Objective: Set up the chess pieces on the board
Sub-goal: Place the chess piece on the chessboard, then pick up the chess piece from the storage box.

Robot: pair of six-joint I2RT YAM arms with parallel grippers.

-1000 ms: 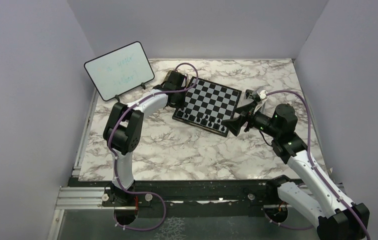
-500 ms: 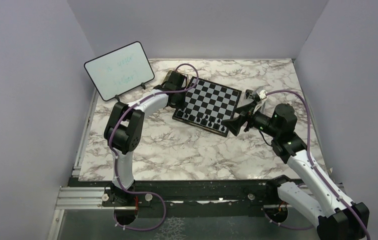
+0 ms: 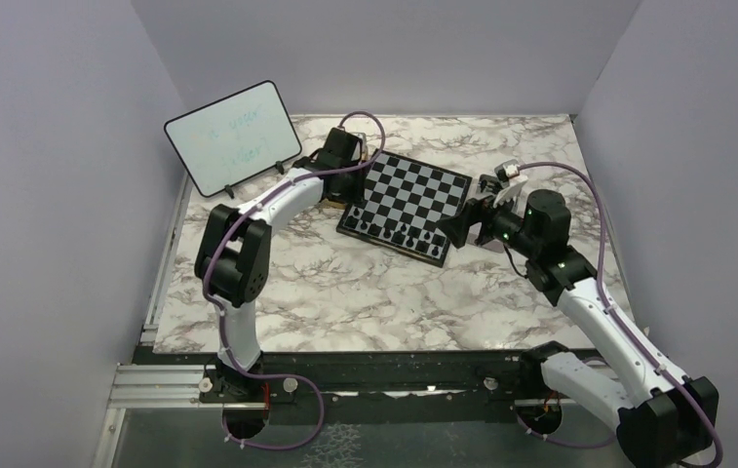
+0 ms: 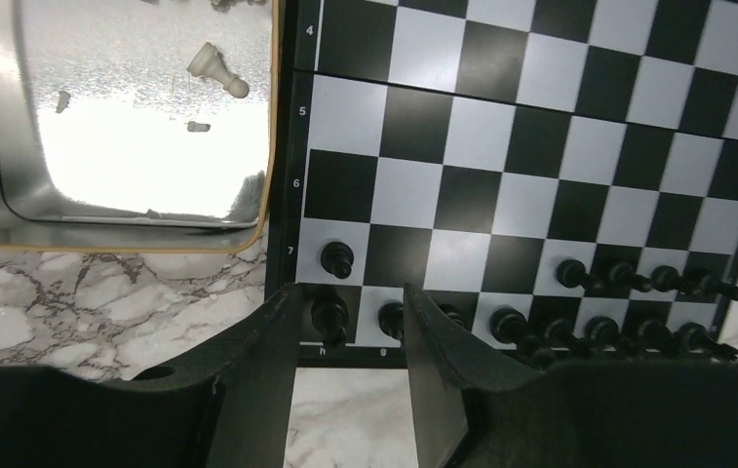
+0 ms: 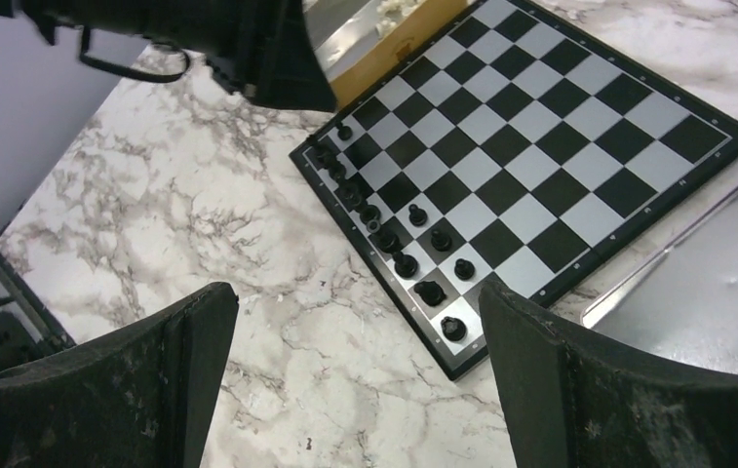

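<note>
chessboard lies angled on the marble table; its far ranks are cut off in the left wrist view. gold-rimmed tin sits just beside the board's edge, top out of frame, holding one cream pawn on its side and small unclear bits. right gripper hangs spread wide and empty near the board's corner. left gripper stands part-way apart, gripping nothing. black pieces line the near ranks, two showing between its fingers, partly hidden.

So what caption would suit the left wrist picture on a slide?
Left gripper hovers, jaws apart, over black chess pieces lined along one edge of the board.
</note>
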